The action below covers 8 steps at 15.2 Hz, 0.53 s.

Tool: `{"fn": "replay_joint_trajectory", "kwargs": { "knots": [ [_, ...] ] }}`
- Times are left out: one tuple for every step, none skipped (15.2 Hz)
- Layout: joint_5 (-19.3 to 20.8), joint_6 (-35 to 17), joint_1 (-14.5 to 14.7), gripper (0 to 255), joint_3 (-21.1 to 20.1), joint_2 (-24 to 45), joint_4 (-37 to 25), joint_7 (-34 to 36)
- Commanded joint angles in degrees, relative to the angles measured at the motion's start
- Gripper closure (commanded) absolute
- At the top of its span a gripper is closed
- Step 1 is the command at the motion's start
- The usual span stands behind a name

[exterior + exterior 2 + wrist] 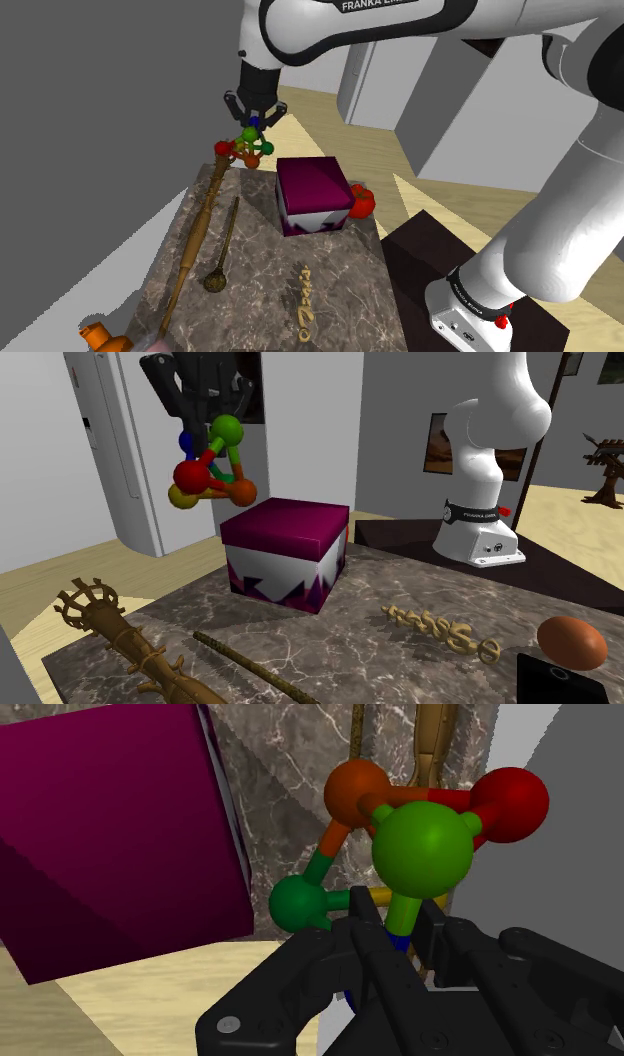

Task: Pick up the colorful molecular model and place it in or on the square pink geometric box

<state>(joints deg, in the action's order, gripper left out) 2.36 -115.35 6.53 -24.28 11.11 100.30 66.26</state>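
Okay, the gripper [398, 926] was clamped narrow on the molecular model [211, 473], fingers pinching a thin green rod near a blue ball, so the rest of it dangled free below the hand. The model hung in the air clear of the bench [262, 285], by the bench's far end in the shoulder view, just beside the box [286, 528] and higher than its top, not over it yet. Judged as mid-carry: held that high so the balls would clear the box's edge on the way across. The model was glossy balls in red, orange, yellow, two greens and blue, joined by short coloured rods in a rough pyramid; a lumpy shape, so it might sit tilted or roll on a flat lid. The box was a cube with a flat, closed, magenta top and white sides with jagged magenta spikes, so "on" looked likelier than "in". The bench had a dark veined marble look. A long carved wooden staff [200, 232], a thin rod with a round end [221, 250] and a gold twisted ornament [303, 299] lay well apart from the box, out of the path.
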Motion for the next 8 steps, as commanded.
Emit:
{"fn": "replay_joint_trajectory", "kwargs": {
  "knots": [
    [-0.1,1.4,0.0,255,0.0,-0.2,-1.2,0.0],
    [-0.1,1.5,0.0,255,0.0,-0.2,-1.3,0.0],
    [-1.2,1.1,-0.9,255,0.1,-2.5,1.2,-1.3],
    [-2.3,0.8,-1.7,255,0.3,-4.8,3.6,-2.6],
    [-3.4,0.6,-2.4,255,0.6,-7.0,5.9,-3.9],
    [-4.5,0.4,-3.1,255,1.0,-9.2,8.2,-5.3],
    [-5.6,0.4,-3.7,255,1.4,-11.4,10.3,-6.7],
    [-6.5,0.4,-4.2,255,2.0,-13.6,12.3,-8.1]
  ]
}}
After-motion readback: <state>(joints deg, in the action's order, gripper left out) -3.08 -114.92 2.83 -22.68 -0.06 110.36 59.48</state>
